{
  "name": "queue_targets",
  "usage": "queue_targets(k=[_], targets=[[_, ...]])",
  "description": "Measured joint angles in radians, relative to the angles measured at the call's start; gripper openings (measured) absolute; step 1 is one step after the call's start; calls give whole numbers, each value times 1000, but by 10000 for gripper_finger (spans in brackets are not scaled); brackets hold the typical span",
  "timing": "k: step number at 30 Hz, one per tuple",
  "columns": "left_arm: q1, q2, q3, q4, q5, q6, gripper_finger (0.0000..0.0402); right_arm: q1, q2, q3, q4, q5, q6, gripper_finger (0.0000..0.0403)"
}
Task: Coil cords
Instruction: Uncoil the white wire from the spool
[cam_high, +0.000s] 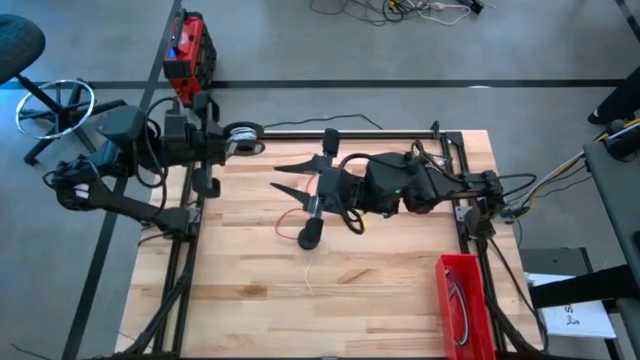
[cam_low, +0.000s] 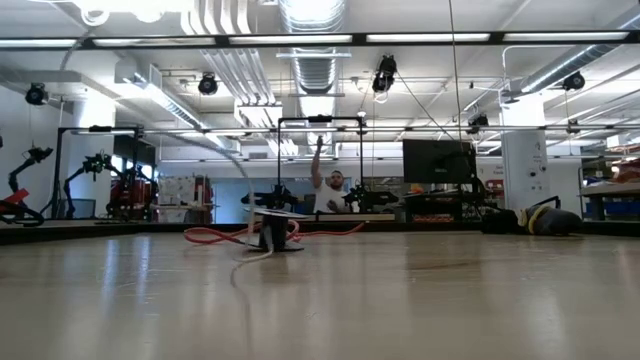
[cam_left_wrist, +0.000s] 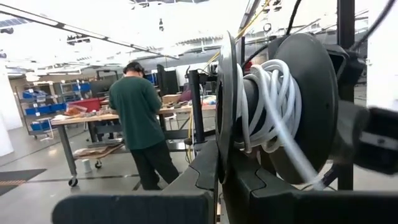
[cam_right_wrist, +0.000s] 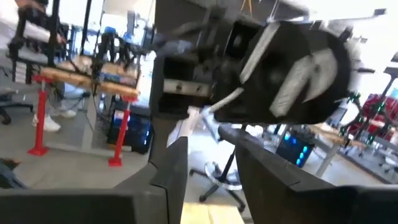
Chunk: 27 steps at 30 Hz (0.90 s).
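Note:
A white cord (cam_left_wrist: 267, 99) is wound on a dark spool (cam_left_wrist: 298, 93) at the table's far left corner, with my left gripper (cam_left_wrist: 221, 171) shut on that spool (cam_high: 243, 138). One white strand (cam_left_wrist: 298, 162) leads off the coil. My right gripper (cam_high: 280, 178) hovers open over the table's middle and points left toward the spool, with nothing between its fingers (cam_right_wrist: 171, 174). A red cord (cam_high: 293, 216) lies in loose loops on the wood beside a small black spool (cam_high: 310, 236). Another white cord (cam_high: 308, 268) trails from there toward the near edge. My left gripper pinches the spool's thin round flange (cam_left_wrist: 226, 140), whose rim goes down into the narrow gap between the two fingers. The fingers come in level from the table's left. The spool sits on edge with the white coil beside the fingers.
A red bin (cam_high: 445, 300) at the near right corner holds a grey cord (cam_high: 458, 305). A black frame rail (cam_high: 380, 132) runs along the far edge. Bare wood lies at the near left. A person stands at a bench (cam_left_wrist: 140, 118) beyond the table.

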Motion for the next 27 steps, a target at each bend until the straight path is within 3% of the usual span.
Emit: queue_targets(k=[9,17,22,27], targets=[[0,46,0,6,18,0,0,-52,74,-3,16,-2,87,137],[0,53,0,12,29,0,0,-96,86,-3,24,-19,201,117],[0,55,0,12,37,0,0,-102,86,-3,34,-121,240,102],[0,62,0,15,52,0,0,-103,86,-3,36,-134,251,92]])
